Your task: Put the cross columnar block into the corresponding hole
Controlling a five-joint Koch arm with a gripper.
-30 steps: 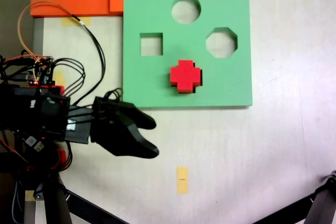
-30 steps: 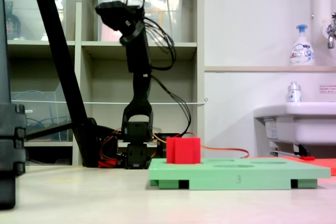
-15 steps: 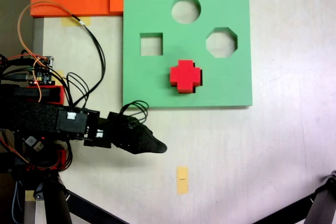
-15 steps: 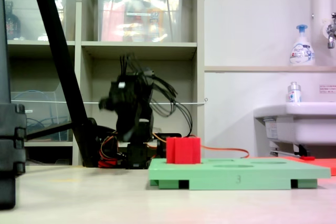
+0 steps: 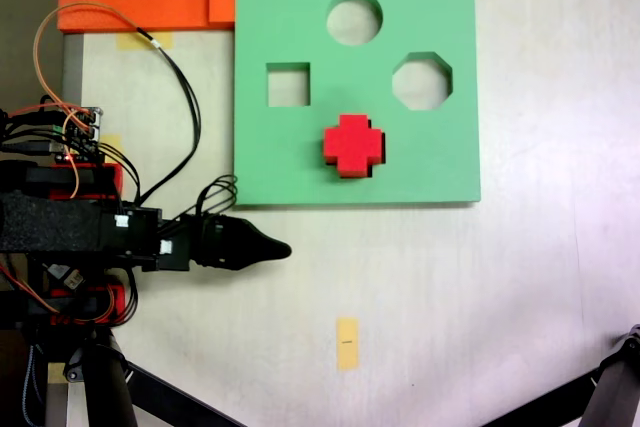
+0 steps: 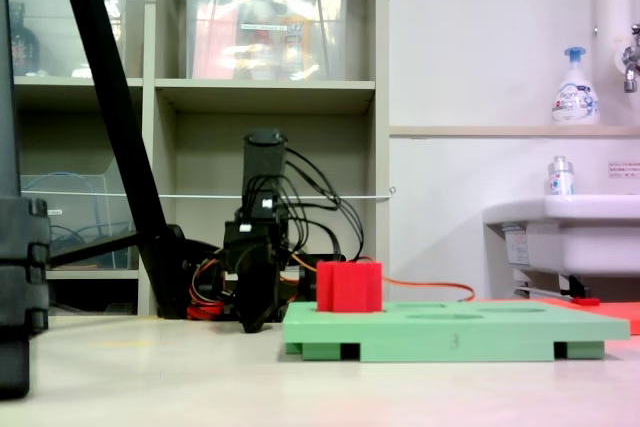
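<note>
Red cross block (image 5: 352,144) is sitting in the plus-shaped cutout (image 5: 343,171) of the green foam board (image 5: 290,7), but not flush: from the side it stands well proud of the board top (image 6: 349,287), so I'd judge it only partly seated, or the board is just thinner than the block. My gripper (image 5: 278,248) is parked low on the table, off the board's near-left corner in the overhead-style fixed view, well apart from the block and holding nothing; the jaws line up one behind the other in both fixed views, so I cannot tell if they're apart or closed. Handling, my guess: foam, light, a bit squashy, grippy rather than slick, not fragile (squeeze too hard and it'll deform and bind in the cutout). Best hold is across two opposite arms of the cross, high on the exposed part, so the lower half stays free to slide in. Readable text: a "3" (image 6: 454,342) on the board's front edge. Soap dispenser (image 6: 574,88) has a label, too small to read.
</note>
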